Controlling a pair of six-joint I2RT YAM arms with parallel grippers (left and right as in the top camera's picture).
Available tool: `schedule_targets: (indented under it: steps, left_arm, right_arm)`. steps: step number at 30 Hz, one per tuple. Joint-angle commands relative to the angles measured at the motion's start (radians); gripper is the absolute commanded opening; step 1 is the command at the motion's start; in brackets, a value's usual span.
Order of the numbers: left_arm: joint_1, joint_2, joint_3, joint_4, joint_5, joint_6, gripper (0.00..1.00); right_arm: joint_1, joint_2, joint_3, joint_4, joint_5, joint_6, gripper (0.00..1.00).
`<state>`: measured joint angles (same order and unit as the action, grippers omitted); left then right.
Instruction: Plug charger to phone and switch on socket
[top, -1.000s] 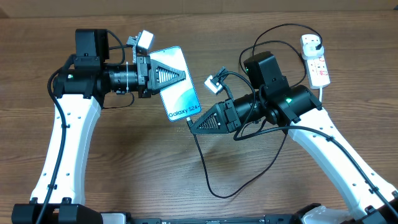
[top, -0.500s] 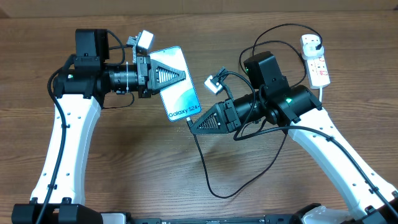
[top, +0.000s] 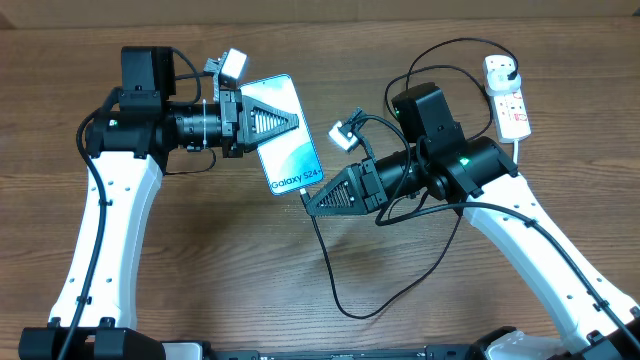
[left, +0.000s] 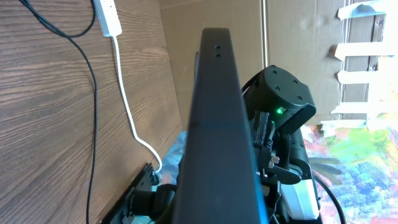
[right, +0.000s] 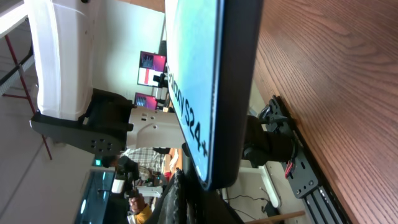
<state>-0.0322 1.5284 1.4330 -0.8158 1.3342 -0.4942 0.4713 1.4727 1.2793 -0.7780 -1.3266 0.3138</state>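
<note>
At the phone (top: 290, 135), nothing differs from a second ago: both arms, cable and screen sit the same.

Left gripper (top: 296, 120): jaws clamped on the phone, one finger lying over the screen.

Right gripper (top: 308, 203): jaws closed at the phone's short edge beside the dark lettering, pinching the end of the charger (top: 335, 285). Connector tip is visible. The cable loops away from the phone, under the right arm.

Socket (top: 508, 100) lies on the table (top: 200, 270), well apart from the phone, beyond the right arm.

Left wrist view only: phone seen edge-on as a dark bar, with the socket's white cord (left: 127, 93) trailing behind it.

Right wrist view only: lit screen and lettering up close.
</note>
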Motion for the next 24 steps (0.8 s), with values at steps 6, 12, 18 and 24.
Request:
schedule_targets:
  steps: [6, 12, 18, 24]
  left_arm:
    - [-0.001, -0.002, 0.01, 0.004, 0.053, 0.007, 0.04]
    - [-0.001, -0.002, 0.01, 0.004, 0.053, 0.007, 0.04]
    - [-0.001, -0.002, 0.01, 0.004, 0.054, 0.007, 0.04]
    - [0.001, -0.002, 0.01, 0.005, 0.053, -0.008, 0.04]
  right_arm:
    - [0.01, -0.023, 0.031, 0.011, -0.003, 0.002, 0.04]
    - [0.033, -0.023, 0.031, 0.065, -0.002, 0.035, 0.04]
    - [0.032, -0.023, 0.031, 0.069, -0.001, 0.035, 0.04]
    - [0.032, -0.023, 0.031, 0.042, 0.051, 0.035, 0.04]
